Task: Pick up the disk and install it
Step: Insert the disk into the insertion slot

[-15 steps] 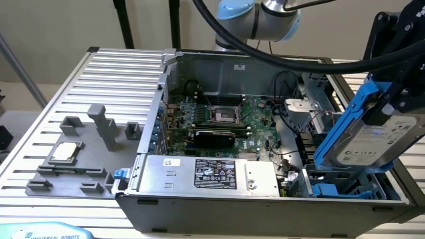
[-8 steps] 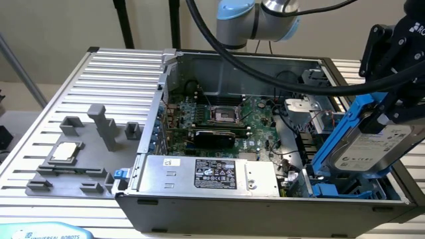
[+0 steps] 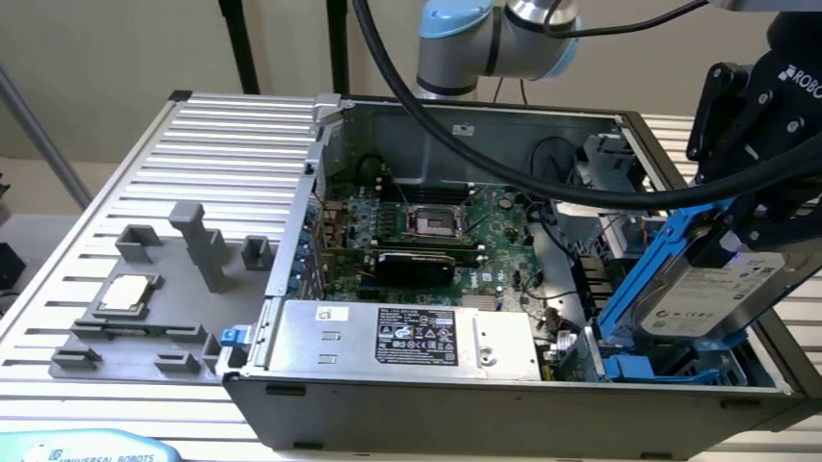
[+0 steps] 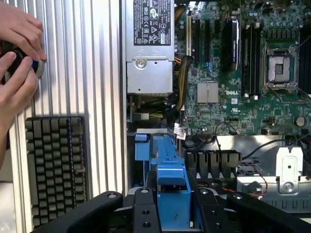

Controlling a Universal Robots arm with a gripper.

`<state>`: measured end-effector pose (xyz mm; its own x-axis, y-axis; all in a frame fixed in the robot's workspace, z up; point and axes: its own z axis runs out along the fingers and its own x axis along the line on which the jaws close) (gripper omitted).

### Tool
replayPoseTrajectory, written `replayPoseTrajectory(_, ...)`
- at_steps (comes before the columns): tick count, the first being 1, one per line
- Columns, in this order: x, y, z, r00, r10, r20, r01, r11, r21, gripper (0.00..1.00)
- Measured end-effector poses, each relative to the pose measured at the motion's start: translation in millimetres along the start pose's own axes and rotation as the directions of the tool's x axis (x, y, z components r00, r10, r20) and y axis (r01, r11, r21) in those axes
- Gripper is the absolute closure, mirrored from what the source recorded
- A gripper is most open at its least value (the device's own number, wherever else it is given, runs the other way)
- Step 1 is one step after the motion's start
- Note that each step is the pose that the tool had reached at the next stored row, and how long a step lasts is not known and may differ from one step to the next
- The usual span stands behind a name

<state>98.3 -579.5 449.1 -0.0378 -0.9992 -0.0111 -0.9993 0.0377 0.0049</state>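
Risks:
- The disk point(image 3: 710, 294) is held steeply tilted over the blue bay point(image 3: 642, 368). If it is lowered at this angle, a lower corner of the frame is likely to be caught on a bay rail and jammed.
- If it is jammed and pushed on, the disk could be twisted in the grasp or slid out, since only its upper end is gripped.
- Wires point(image 4: 257, 148) are seen lying close beside the bay. They could be pinched or dragged by the frame.
- A person's hand point(image 4: 17, 58) is seen on the ribbed table point(image 4: 97, 73) by a keyboard point(image 4: 53, 165), well apart from the gripper. It would be put at risk only by a wide swing.

Grasp: the gripper point(image 3: 748, 231) is clamped on the disk's upper end. In the wrist view the blue frame is seen pressed between the black fingers point(image 4: 146, 211).

Position: the disk is held in the air inside the open case point(image 3: 514, 409), at the front corner on the exterior view's right, just above the bay. Whether its lower end touches the bay cannot be told.

Look: a flat silver-grey slab is noted, with a white label on the upturned face. It is edged along one long side by blue plastic. It is judged rigid, and its smooth metal faces would give poor friction. The plastic frame is judged slightly springy and the likelier part to flex or snag.
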Motion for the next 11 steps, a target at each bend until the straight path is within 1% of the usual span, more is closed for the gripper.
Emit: replayPoseTrajectory(11,-1.8,-2.8,4.9,0.9999,-0.013,-0.0004,0.013,0.9999,-0.0056,0.67)
